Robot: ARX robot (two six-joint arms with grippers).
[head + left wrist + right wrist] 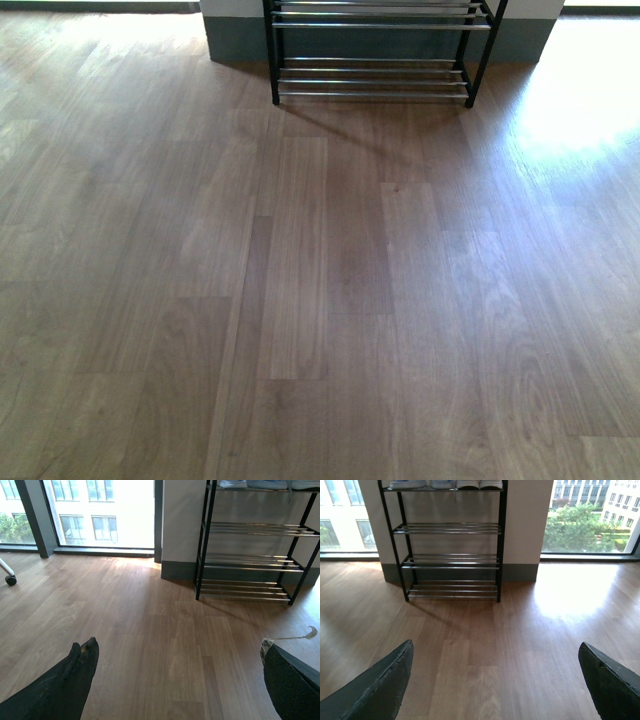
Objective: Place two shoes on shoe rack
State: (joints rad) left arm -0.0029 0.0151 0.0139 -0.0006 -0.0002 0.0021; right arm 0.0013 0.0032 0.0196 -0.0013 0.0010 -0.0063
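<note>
shoes (445,484) sit on the shoe rack (451,560) top tier; task looks done.
left gripper (175,675) and right gripper (495,680) spread wide, empty; best held clear.

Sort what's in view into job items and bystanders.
Job items:
- shoe rack, against the wall
- shoes on its top tier, only their soles showing
- left end effector, open and empty
- right end effector, open and empty

Bystanders:
- chair caster near the window
- windows
- wood floor
</note>
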